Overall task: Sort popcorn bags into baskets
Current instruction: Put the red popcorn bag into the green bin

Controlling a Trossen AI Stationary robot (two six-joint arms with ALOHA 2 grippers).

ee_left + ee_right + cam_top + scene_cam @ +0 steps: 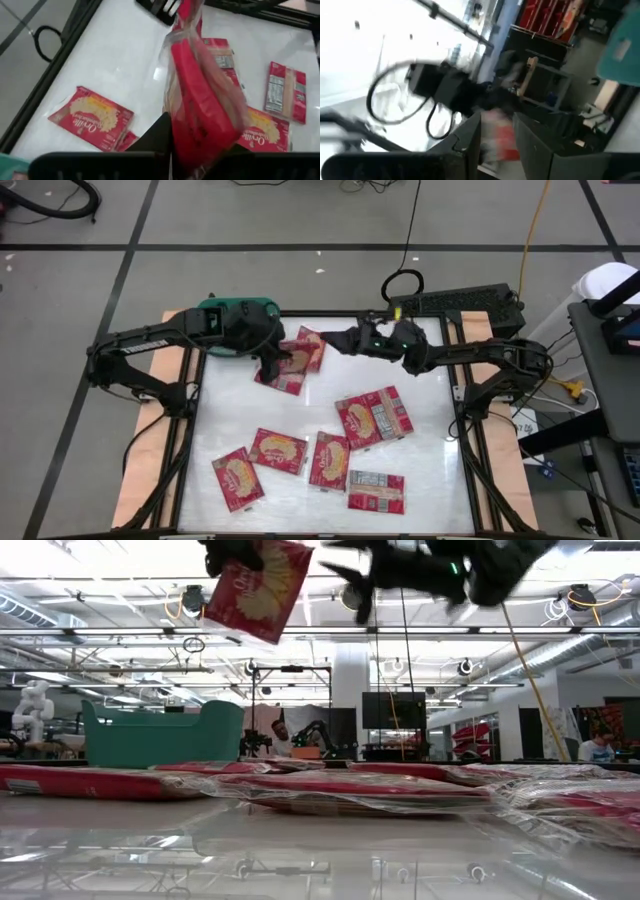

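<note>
Above a white-topped desk [230,420], the robot's left hand [268,358] is clamped on a flat red popcorn packet with a cream-yellow picture [258,587], holding it clear of the surface near the far edge, as the low view shows it hanging in the air. The right hand [338,340] reaches toward the same packet from the other side, close by its far end, its fingers [470,135] standing a little apart around a blurred red shape in its own wrist view; whether they touch the packet cannot be told. The teal-green rectangular plastic basket [160,735] sits at the desk's far left corner, mostly hidden under the left arm from above, and nothing can be seen inside it. About seven more red packets [372,416] lie scattered flat across the desk. Judged from this, the sorting is at an early stage, with nearly all the bags left to move.
</note>
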